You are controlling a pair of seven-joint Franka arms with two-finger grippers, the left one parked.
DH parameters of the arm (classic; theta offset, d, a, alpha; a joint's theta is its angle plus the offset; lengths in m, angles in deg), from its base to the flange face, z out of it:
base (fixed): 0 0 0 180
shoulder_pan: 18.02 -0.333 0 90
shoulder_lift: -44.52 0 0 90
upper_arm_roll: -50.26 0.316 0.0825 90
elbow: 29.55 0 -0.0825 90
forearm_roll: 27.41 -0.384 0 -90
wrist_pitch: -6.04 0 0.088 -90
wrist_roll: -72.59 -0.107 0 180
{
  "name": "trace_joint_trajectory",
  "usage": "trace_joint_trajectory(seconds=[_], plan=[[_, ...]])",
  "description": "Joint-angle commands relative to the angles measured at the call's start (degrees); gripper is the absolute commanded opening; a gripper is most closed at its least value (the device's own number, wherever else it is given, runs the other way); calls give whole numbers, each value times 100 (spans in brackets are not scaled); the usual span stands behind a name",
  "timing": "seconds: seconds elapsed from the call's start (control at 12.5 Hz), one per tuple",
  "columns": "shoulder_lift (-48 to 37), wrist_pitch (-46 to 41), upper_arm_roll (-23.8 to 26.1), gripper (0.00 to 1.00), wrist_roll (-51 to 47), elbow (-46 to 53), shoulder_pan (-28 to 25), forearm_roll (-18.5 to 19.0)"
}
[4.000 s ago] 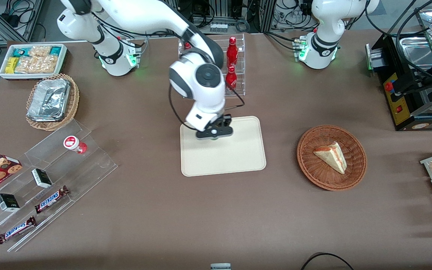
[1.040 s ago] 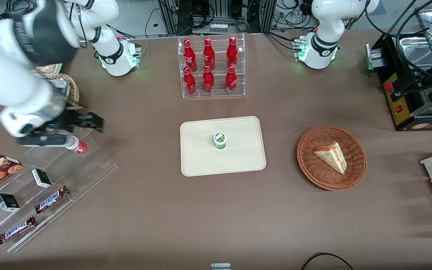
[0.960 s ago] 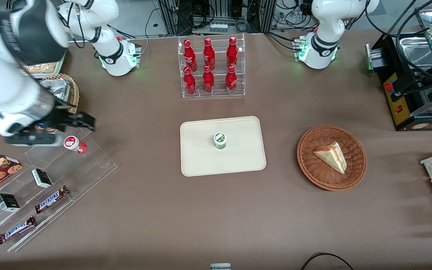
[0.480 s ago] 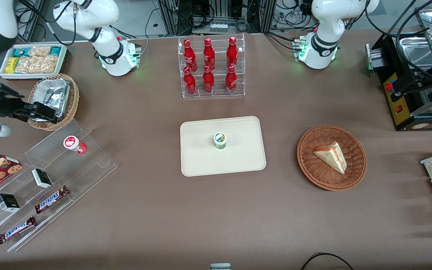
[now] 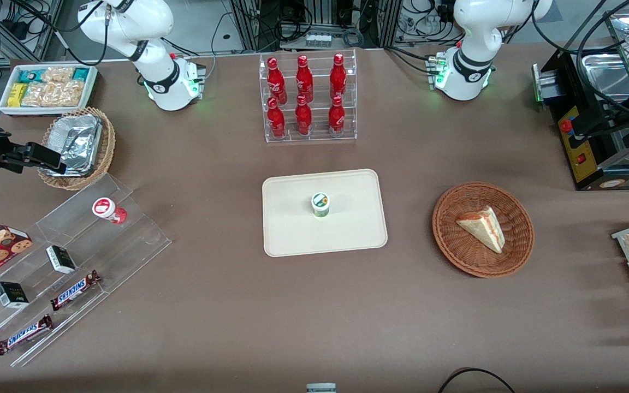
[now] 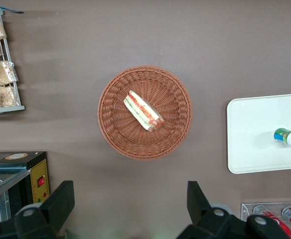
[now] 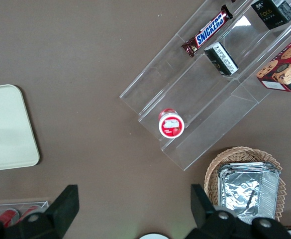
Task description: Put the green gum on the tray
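The green gum (image 5: 320,204), a small green canister with a white lid, stands upright near the middle of the cream tray (image 5: 347,229). It also shows in the left wrist view (image 6: 289,137), on the tray (image 6: 254,134). My right gripper (image 5: 41,156) is open and empty. It hangs above the table at the working arm's end, beside the wicker basket that holds the foil tray (image 5: 77,147), well away from the gum. In the right wrist view the gripper (image 7: 134,204) has its jaws wide apart over bare table, and a corner of the tray (image 7: 6,129) shows.
A red-lidded canister (image 5: 108,209) stands on the clear stepped shelf (image 5: 129,234) with snack bars and small boxes. A rack of red bottles (image 5: 308,98) stands farther from the front camera than the tray. A wicker basket (image 5: 516,256) holds a sandwich. A white snack bin (image 5: 47,87) sits near the working arm's base.
Four seconds ago my gripper was over the tray. It has since let go of the green gum and swung away toward the working arm's end of the table.
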Motion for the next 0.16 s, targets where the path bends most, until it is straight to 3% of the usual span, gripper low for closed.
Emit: trace_joint_trajectory(seconds=[0.0,0.08], plan=[[-88,-81,40,100,15,-1,56,31],[-79,-81,40,100,15,-1,65,31]])
